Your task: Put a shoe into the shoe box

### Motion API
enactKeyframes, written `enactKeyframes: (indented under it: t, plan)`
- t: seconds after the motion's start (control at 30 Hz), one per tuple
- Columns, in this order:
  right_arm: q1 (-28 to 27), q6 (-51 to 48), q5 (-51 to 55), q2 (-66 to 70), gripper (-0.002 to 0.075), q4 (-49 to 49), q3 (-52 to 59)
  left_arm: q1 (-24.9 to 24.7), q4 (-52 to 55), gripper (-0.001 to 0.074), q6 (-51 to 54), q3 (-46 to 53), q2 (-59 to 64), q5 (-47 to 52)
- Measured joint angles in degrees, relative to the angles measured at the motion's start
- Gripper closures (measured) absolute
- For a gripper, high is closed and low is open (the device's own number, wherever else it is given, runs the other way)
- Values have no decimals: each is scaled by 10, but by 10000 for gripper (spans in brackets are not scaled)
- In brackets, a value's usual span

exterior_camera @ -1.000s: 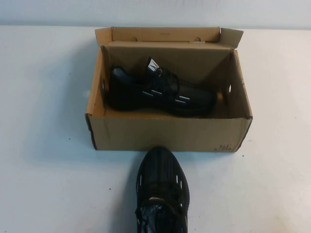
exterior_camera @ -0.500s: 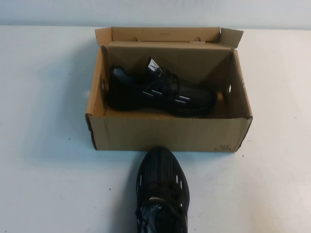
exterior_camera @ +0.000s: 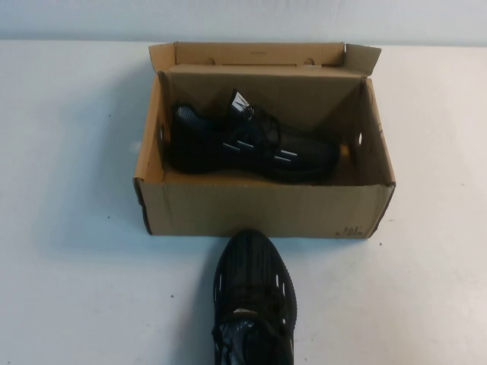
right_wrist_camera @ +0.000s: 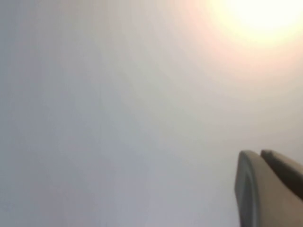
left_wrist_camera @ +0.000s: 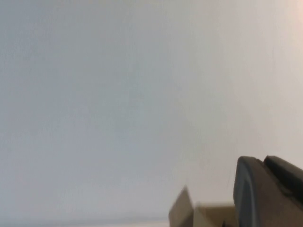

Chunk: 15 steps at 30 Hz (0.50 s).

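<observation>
The white surface [exterior_camera: 68, 228] is carrying a brown shoe box [exterior_camera: 259, 209] near its far edge, lid flap standing open at the back. 1 black shoe [exterior_camera: 247, 144] is lying on its side inside the box, toe pointing toward the surface's right edge. A 2nd matching shoe [exterior_camera: 253, 300] is sitting outside, touching or just beside the box's near wall and reaching the surface's near edge. The left hand [left_wrist_camera: 270, 191] is showing only in its wrist view, fingers pressed together, holding nothing, beside a cardboard corner. The right hand [right_wrist_camera: 267, 189] is likewise pressed together and empty.
</observation>
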Motion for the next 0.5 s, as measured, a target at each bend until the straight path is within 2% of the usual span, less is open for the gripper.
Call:
enactKeyframes:
  t: [0.17,0.27,0.4,0.5]
  plan:
    - [0,19,-157,-1,742,8,0,0,-4,737,-9,0,0,-198]
    - [0,49,-171,-4,742,19,-21,0,-17,737,-14,-3,-1,-264]
    - [0,60,-115,-4,742,28,-99,0,-22,737,-16,-54,-1,-245]
    - [0,62,-32,-4,742,57,-163,0,-24,737,-17,-121,-1,-181]
